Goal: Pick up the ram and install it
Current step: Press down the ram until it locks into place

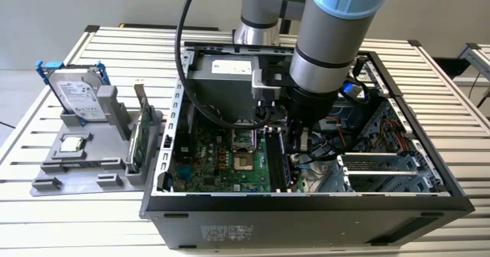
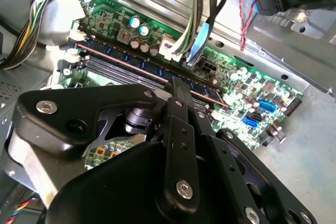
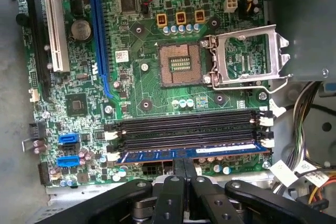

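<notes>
The ram [image 3: 220, 152] stands in the outermost of the black memory slots [image 3: 184, 132] on the green motherboard [image 3: 142, 93]; in the second wrist view the ram [image 2: 136, 65] is a dark stick with blue labels. My gripper [image 3: 185, 162] is right above its middle with both fingers pressed together. The fingertips [image 2: 176, 85] touch the stick's upper edge and line up along its length, not across it. In the exterior view the gripper [image 1: 297, 148] reaches down inside the open computer case [image 1: 306, 202] beside the ram [image 1: 278, 160].
Cable bundles [image 2: 197, 30] hang close to the slots, and the open processor socket [image 3: 181, 64] lies beyond them. Outside the case, a grey holder [image 1: 84, 165] carries a hard drive in a blue frame [image 1: 77, 93] and a green expansion card [image 1: 139, 133].
</notes>
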`<state>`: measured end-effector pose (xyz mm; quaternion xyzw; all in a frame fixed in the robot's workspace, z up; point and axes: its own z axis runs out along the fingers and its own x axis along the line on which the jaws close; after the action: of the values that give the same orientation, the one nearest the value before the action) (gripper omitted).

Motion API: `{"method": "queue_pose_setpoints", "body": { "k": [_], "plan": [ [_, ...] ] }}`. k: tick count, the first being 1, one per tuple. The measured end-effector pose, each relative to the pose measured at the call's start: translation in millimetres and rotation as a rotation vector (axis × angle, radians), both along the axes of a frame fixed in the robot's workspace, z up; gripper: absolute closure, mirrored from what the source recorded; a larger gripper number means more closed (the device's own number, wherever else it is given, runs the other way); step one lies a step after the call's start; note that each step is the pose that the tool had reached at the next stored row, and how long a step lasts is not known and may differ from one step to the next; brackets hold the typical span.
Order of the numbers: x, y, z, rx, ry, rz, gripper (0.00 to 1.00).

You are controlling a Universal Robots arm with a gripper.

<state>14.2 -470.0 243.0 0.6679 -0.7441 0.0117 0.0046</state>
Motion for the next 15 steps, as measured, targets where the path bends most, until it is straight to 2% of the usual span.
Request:
{"method": "queue_pose_setpoints", "body": {
  "k": [3,6,8,12,15],
  "plan": [
    [-0.6,1.5,-0.5,0.0000,0.0003,0.013,1.00],
    [-0.7,4.5,-1.5,-0.0004,0.0050,0.018,1.00],
    [-0.7,4.7,-2.2,-0.0002,0.0072,0.018,1.00],
    [-0.7,4.8,-2.5,-0.0003,0.0074,0.018,1.00],
    [-0.6,5.0,-7.1,-0.0003,0.0074,0.019,1.00]
  ]
}}
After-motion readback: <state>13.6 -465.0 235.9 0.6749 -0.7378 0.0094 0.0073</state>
